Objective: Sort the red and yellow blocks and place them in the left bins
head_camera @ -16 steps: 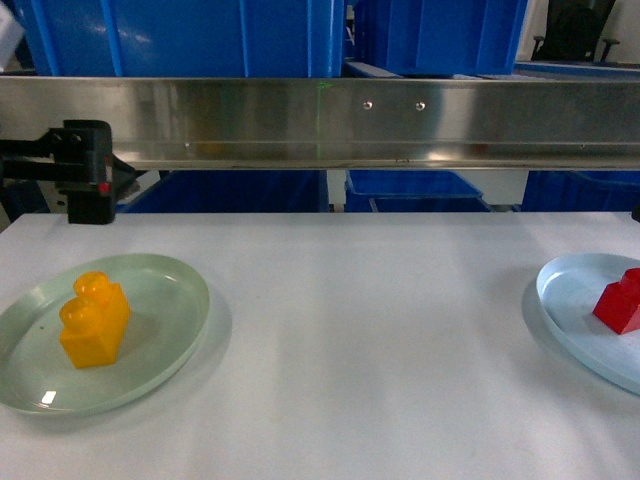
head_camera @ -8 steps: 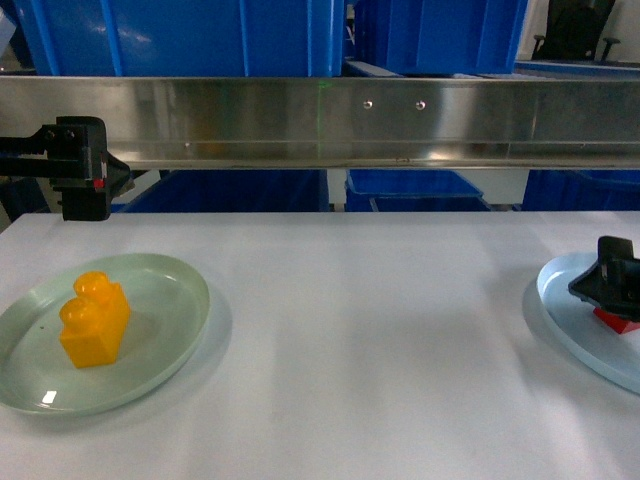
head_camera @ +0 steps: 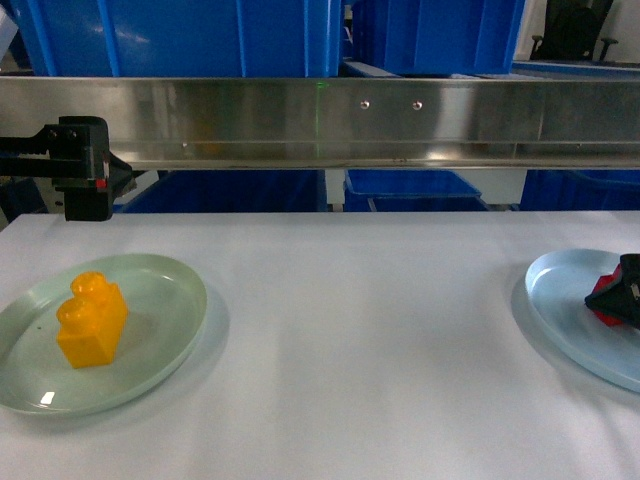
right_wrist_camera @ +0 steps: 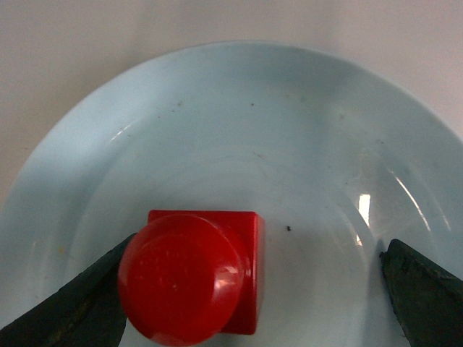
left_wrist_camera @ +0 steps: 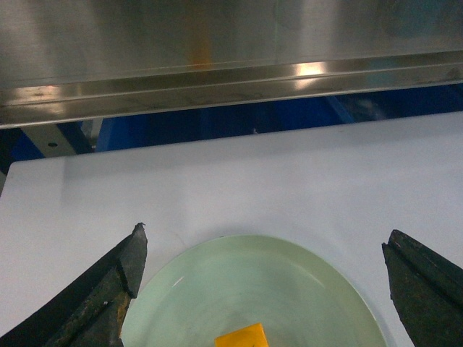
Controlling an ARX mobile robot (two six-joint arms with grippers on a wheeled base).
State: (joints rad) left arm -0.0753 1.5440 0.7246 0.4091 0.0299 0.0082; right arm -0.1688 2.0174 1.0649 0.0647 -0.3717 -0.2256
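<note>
At the lower left of the head view a glossy orange-yellow plastic brick [head_camera: 91,321] stands on a pale green round plate [head_camera: 160,345], left of the plate's middle. Its two round studs face up, one behind the other, so its long axis runs from the near edge of the frame toward the back, tilted slightly to the right. In the left wrist view only a small orange corner of it [left_wrist_camera: 241,337] shows at the bottom edge, on the green dish [left_wrist_camera: 304,289].

The left gripper [left_wrist_camera: 264,289] has its two dark fingers [left_wrist_camera: 108,289] spread wide, one at each lower corner of that view, straddling the plate without touching the brick. From the head view its black body [head_camera: 85,168] sits at the upper left, in front of the long brushed-steel rail [head_camera: 400,120], with deep bright-blue plastic crates [head_camera: 190,35] behind.

At the right edge of the head view a glossy red plastic brick [head_camera: 605,297] lies on a pale blue round plate [head_camera: 560,300], mostly hidden by the right gripper [head_camera: 628,292]. The right wrist view looks down at an angle on the red block [right_wrist_camera: 199,271]: one rounded stud points up at the camera, with the square body behind it. The fingers [right_wrist_camera: 423,296] are apart, at the lower corners either side of the block; the left one looks to be just beside or touching the stud, the right one well clear. The white tabletop [head_camera: 370,340] runs between the plates.
</note>
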